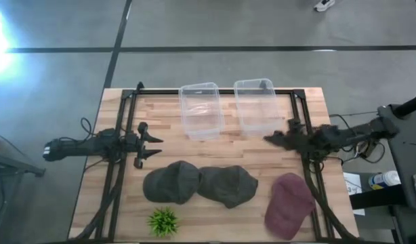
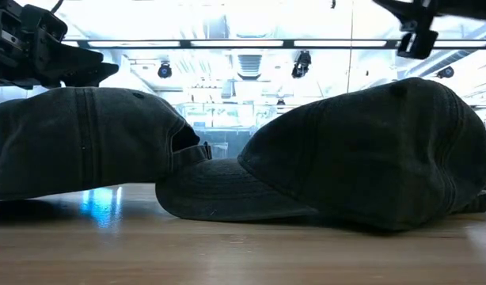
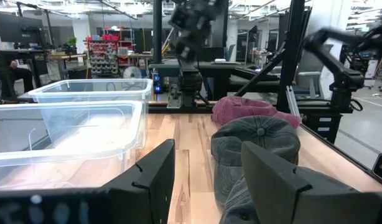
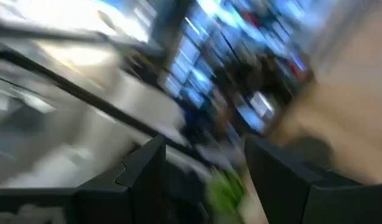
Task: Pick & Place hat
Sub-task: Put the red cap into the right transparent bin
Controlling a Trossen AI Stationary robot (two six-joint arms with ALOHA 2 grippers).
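Observation:
Three caps lie crown up in a row near the table's near edge: a dark grey cap (image 1: 171,181), a second dark grey cap (image 1: 227,185) beside it, and a maroon cap (image 1: 289,203) on the right. In the low view the left grey cap (image 2: 77,138) overlaps the brim of the middle cap (image 2: 362,154). My left gripper (image 1: 152,144) is open and hovers left of centre, just beyond the left grey cap. My right gripper (image 1: 270,139) is open in the air, beyond the maroon cap and near the right bin. In the left wrist view the middle grey cap (image 3: 256,140) and the maroon cap (image 3: 247,109) lie ahead.
Two clear plastic bins (image 1: 201,110) (image 1: 255,105) stand side by side at the table's far edge. A small green plant (image 1: 163,221) sits at the near edge, in front of the left grey cap. Black frame rails (image 1: 120,129) run along both sides of the table.

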